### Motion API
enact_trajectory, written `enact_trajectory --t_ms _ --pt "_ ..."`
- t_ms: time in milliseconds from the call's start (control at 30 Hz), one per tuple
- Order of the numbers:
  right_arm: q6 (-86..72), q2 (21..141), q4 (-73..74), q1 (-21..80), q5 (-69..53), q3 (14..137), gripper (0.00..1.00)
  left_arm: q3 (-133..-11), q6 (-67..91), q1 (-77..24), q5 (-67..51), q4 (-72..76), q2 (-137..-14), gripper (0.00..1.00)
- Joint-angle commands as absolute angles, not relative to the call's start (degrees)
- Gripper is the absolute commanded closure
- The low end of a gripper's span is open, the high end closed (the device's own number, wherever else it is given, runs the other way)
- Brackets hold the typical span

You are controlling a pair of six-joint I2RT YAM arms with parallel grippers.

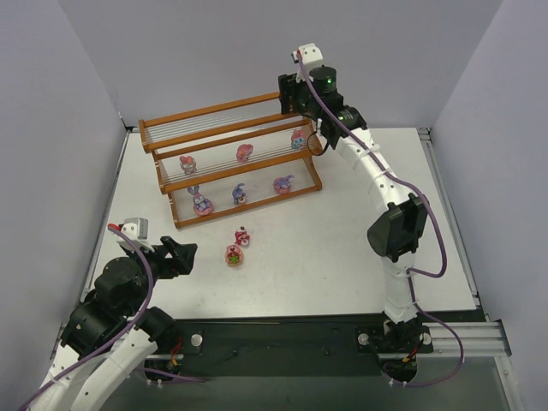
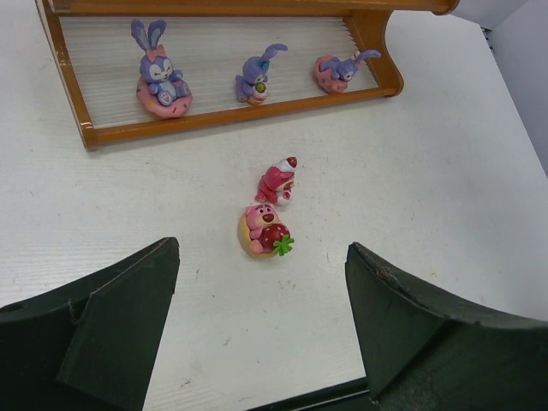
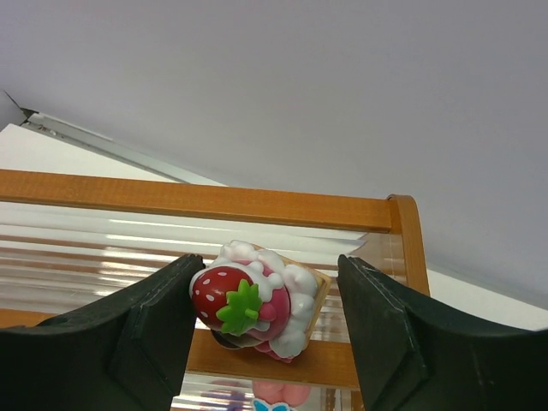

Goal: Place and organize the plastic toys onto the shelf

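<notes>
**While two toys wait on the table, another sits between the right jaws at the top tier**

Where the left gripper (image 1: pixel 181 254) is held well above the near part of the table (image 1: pixel 360 240), its jaws are spread wide with nothing between them. Just ahead of it, two plastic toys stand almost touching. One is a pink bear hugging a strawberry (image 2: pixel 264 229) and behind it is a red-capped figure (image 2: pixel 276 181).

Beyond them is the shelf (image 1: pixel 231 110). Its lowest tier carries three purple long-eared figures (image 2: pixel 159 75), and its middle tier carries three pinkish ones (image 1: pixel 245 152).

Farthest off, at the right end of the top tier, the right gripper (image 3: pixel 267 265) brackets a strawberry-topped toy (image 3: pixel 248 304) that is tilted to one side. The left finger meets the toy, but a sliver of shelf shows beside the right finger. The jaws therefore look parted rather than pinching.

These look like light, hard, glossy mouldings that will not give under the pads and are likely to slip or tip. The round base or the stout body is the better place to take hold. The thin ears and the cap are poorer places. On the rods a small base may rock, so each toy wants setting down level.
</notes>
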State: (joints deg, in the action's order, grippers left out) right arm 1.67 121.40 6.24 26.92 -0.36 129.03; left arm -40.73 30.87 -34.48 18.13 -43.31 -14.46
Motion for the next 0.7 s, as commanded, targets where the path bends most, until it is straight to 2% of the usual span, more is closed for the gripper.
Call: enact_trajectory --t_ms 0,367,667 --pt "0.35 119.27 5.37 24.09 -6.31 130.69 0.37 -40.87 30.32 -34.63 18.28 -41.31 -14.5 0.12" --pt "-5.0 120.41 2.9 21.27 -19.06 130.08 0.41 -40.87 30.32 -34.63 18.46 -41.4 -14.33 0.12" --pt "-9.14 119.8 1.14 21.01 -18.9 128.68 0.38 -40.87 30.32 -34.63 18.54 -41.4 -14.5 0.12"
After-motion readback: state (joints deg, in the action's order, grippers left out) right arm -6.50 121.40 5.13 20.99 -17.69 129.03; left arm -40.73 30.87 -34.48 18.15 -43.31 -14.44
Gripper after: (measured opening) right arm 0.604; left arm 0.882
